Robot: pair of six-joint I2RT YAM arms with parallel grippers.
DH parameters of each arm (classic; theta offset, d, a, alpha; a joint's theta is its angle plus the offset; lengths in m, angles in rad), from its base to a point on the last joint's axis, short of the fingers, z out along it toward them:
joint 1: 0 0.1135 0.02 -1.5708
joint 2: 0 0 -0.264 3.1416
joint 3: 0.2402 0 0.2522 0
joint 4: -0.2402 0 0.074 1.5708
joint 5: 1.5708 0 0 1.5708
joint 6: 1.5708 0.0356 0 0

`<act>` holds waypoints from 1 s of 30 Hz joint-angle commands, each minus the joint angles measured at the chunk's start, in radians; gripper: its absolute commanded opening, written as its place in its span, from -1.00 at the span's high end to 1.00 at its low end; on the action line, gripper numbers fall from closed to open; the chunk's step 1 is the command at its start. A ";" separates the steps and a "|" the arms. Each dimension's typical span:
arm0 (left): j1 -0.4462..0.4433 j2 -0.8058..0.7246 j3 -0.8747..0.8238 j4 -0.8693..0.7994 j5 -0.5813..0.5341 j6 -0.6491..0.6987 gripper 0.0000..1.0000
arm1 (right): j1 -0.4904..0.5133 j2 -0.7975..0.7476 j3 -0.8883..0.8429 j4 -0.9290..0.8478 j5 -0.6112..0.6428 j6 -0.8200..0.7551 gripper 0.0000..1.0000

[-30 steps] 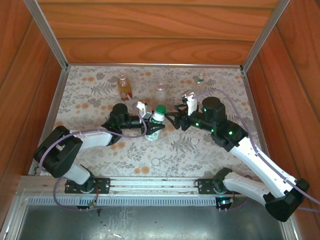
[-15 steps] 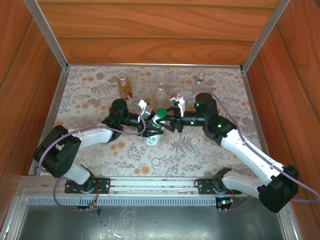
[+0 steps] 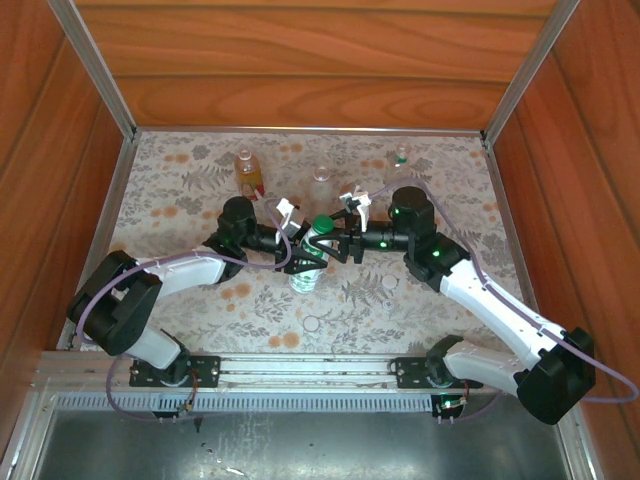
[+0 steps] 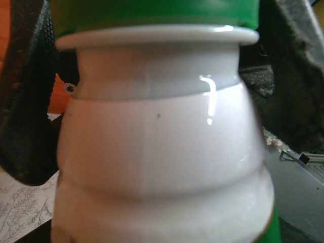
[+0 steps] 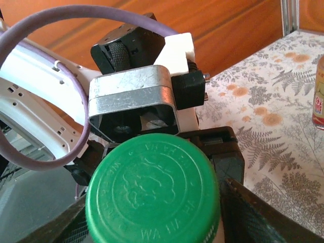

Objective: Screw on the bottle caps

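Note:
The white bottle [image 3: 306,272] with a green label is tilted at mid-table, and my left gripper [image 3: 297,262] is shut on its body. In the left wrist view the bottle [image 4: 157,152] is right up against the camera, under the dark green cap [image 4: 152,12]. That cap [image 3: 322,226] sits on the bottle's neck. My right gripper [image 3: 334,244] reaches in from the right. Its fingers [image 5: 258,217] stand close on both sides of the cap [image 5: 152,172]. Whether they press on the cap I cannot tell.
An amber bottle [image 3: 248,172], a clear bottle [image 3: 322,180] and a smaller clear bottle [image 3: 400,160] stand along the back. Two pale caps [image 3: 390,283] [image 3: 311,324] lie on the patterned table in front. Wooden walls close in the sides and back.
My right gripper has moved left from beside the bottle onto the green cap, and its wrist has turned a little. My left gripper has kept hold of the white bottle.

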 commanded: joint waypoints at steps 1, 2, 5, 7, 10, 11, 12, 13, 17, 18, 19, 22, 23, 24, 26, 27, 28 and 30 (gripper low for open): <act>-0.008 0.009 0.020 0.022 0.025 0.000 -0.12 | -0.001 -0.009 -0.019 0.104 0.023 0.072 -0.11; -0.008 0.014 0.019 0.022 0.027 -0.002 -0.12 | -0.002 -0.003 -0.024 0.125 0.029 0.090 -0.04; -0.008 0.016 0.017 0.022 0.022 -0.001 -0.14 | -0.001 0.014 -0.022 0.138 0.004 0.100 0.24; -0.007 0.011 0.013 0.022 0.005 0.005 -0.21 | 0.000 0.011 -0.026 0.133 0.011 0.092 0.47; -0.008 -0.008 -0.005 0.022 -0.071 0.019 -0.57 | -0.001 -0.005 -0.032 0.131 0.038 0.092 0.65; -0.007 -0.018 -0.016 0.022 -0.113 0.029 -0.66 | 0.000 -0.010 -0.033 0.130 0.063 0.094 0.65; -0.005 -0.027 -0.027 0.022 -0.149 0.044 -0.73 | -0.001 -0.013 -0.033 0.125 0.094 0.098 0.66; -0.007 -0.036 -0.034 0.023 -0.201 0.055 -0.80 | -0.001 -0.015 -0.032 0.118 0.141 0.111 0.66; -0.042 -0.075 -0.097 0.024 -0.551 0.141 -0.93 | 0.009 -0.017 -0.037 0.076 0.440 0.224 0.78; -0.070 -0.082 -0.113 0.024 -0.659 0.197 -0.94 | 0.013 -0.019 -0.046 0.076 0.506 0.272 0.79; -0.108 -0.084 -0.125 0.024 -0.760 0.269 -0.94 | 0.018 -0.018 -0.055 0.082 0.550 0.318 0.80; -0.192 -0.065 -0.134 0.024 -0.993 0.432 -0.94 | 0.030 -0.019 -0.066 0.091 0.613 0.400 0.80; -0.203 -0.054 -0.131 0.022 -1.048 0.452 -0.93 | 0.031 -0.018 -0.066 0.091 0.621 0.411 0.80; -0.212 -0.043 -0.127 0.022 -1.103 0.470 -0.91 | 0.034 -0.020 -0.066 0.090 0.629 0.421 0.80; -0.228 -0.022 -0.119 0.023 -1.206 0.505 -0.85 | 0.036 -0.020 -0.064 0.089 0.628 0.426 0.80; -0.231 -0.012 -0.113 0.021 -1.236 0.515 -0.74 | 0.036 -0.020 -0.062 0.081 0.628 0.430 0.80; -0.233 -0.006 -0.110 0.021 -1.248 0.522 -0.64 | 0.036 -0.018 -0.060 0.077 0.624 0.430 0.80; -0.233 -0.006 -0.103 0.021 -1.255 0.515 -0.50 | 0.036 -0.013 -0.059 0.071 0.628 0.423 0.79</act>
